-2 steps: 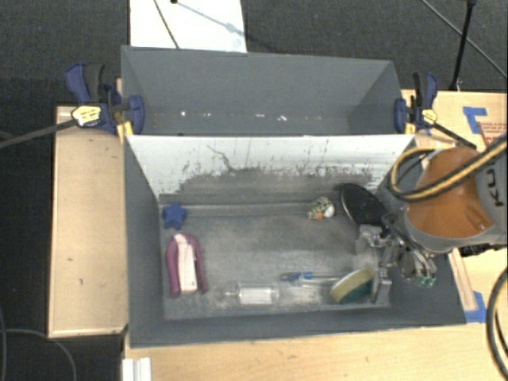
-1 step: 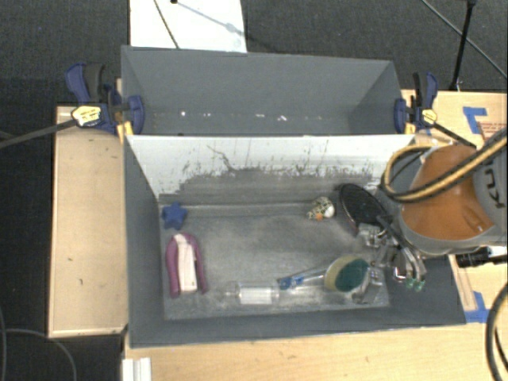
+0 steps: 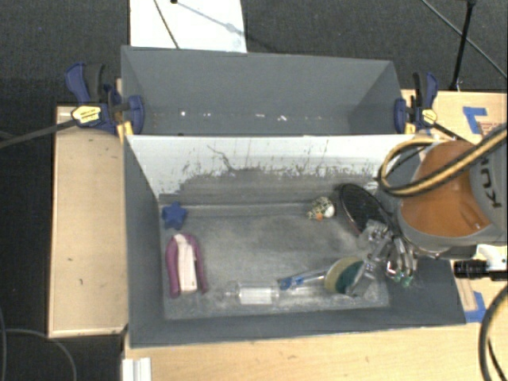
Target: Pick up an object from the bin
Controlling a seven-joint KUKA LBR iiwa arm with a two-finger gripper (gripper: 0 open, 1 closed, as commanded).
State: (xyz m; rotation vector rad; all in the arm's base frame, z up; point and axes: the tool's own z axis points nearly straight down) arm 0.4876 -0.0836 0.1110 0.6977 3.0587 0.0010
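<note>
Tool [image 3: 375, 265] beside green disc [image 3: 344, 277], near right wall [image 3: 432, 298]

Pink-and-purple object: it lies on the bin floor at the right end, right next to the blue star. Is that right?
No. The camera view shows the pink-and-purple object on the bin floor at the left end, right next to the blue star; the tool is at the right end.

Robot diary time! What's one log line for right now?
gripper | where: bin, lower right | beside: green disc | held: unclear
</note>
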